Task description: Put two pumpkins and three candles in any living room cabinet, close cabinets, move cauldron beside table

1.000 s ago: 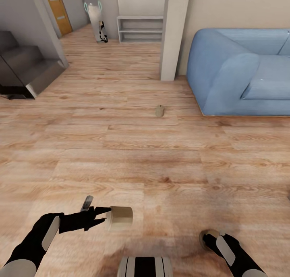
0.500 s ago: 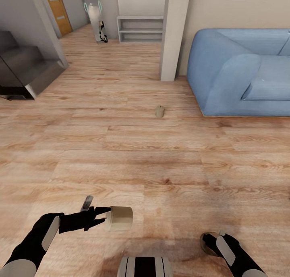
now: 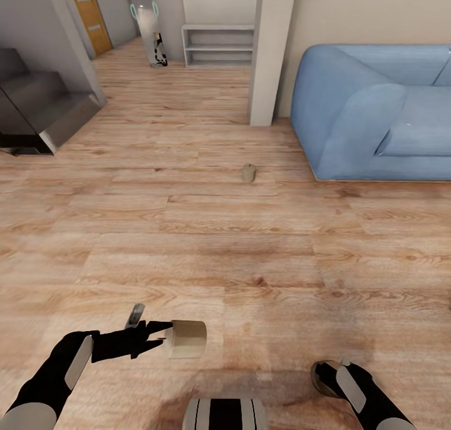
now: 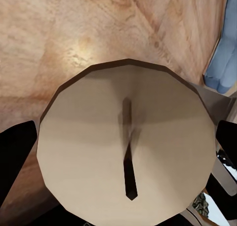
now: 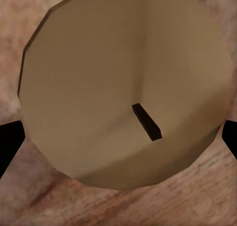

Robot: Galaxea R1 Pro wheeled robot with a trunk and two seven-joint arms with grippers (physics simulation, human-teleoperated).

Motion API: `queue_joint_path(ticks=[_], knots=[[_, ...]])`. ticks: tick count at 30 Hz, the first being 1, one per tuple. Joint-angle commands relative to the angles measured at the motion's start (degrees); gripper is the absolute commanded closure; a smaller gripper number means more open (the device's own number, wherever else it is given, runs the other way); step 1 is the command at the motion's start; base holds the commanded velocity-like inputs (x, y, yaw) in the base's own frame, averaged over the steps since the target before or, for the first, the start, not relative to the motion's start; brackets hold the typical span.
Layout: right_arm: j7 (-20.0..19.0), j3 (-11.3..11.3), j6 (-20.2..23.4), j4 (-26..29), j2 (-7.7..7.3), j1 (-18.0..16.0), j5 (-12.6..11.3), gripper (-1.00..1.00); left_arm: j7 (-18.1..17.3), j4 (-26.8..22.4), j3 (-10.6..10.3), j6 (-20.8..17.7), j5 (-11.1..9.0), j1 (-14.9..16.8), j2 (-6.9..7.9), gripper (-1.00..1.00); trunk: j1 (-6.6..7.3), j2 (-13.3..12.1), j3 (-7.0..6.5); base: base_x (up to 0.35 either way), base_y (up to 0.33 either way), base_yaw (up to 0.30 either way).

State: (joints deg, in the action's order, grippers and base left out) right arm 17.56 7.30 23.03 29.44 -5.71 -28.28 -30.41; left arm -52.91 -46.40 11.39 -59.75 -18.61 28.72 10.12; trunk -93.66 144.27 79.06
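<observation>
While both arms ride low at the head view's near edge, we find the left claw (image 3: 164, 337) pinching a candle (image 3: 186, 338) on its side, flat wick end facing its wrist camera. At five o'clock the right claw (image 3: 326, 373) grips a second candle (image 5: 126, 88), dark fingertips flanking its rim. We judge both are carried this way for transport to a cabinet. Outward, a third candle (image 3: 248, 173) stands upright on the wood floor (image 3: 207, 242) at twelve o'clock, near the blue sofa (image 3: 376, 111) at two o'clock. Neither cabinet, pumpkins nor cauldron can be placed from here.
</observation>
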Motion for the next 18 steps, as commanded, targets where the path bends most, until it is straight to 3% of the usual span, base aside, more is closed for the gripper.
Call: queue_joint_path(ticks=[1, 8, 9, 18], knots=[[-0.01, 0.0, 0.0, 0.0, 0.0, 0.01, 0.0, -1.0, 0.0, 0.0, -0.01, -0.01, -0.03, 0.01, 0.0, 1.0, 0.0, 0.0, 0.0, 0.0, 0.0, 0.0], [-0.06, 0.0, 0.0, 0.0, 0.0, -0.01, 0.0, -1.0, 0.0, 0.04, -0.03, -0.01, -0.03, -0.01, -0.01, 1.0, -0.08, 0.04, 0.66, 0.0, 0.0, 0.0], [-0.04, 0.0, 0.0, 0.0, 0.0, -0.01, 0.0, 1.0, 0.0, 0.04, -0.02, -0.01, -0.03, -0.01, -0.01, 1.0, -0.08, 0.04, 0.66, 0.0, 0.0, 0.0], [-0.07, 0.0, 0.0, 0.0, 0.0, 0.0, 0.0, 1.0, 0.0, 0.08, -0.05, -0.01, -0.07, -0.01, -0.01, 1.0, -0.08, 0.04, 0.66, 0.0, 0.0, 0.0]])
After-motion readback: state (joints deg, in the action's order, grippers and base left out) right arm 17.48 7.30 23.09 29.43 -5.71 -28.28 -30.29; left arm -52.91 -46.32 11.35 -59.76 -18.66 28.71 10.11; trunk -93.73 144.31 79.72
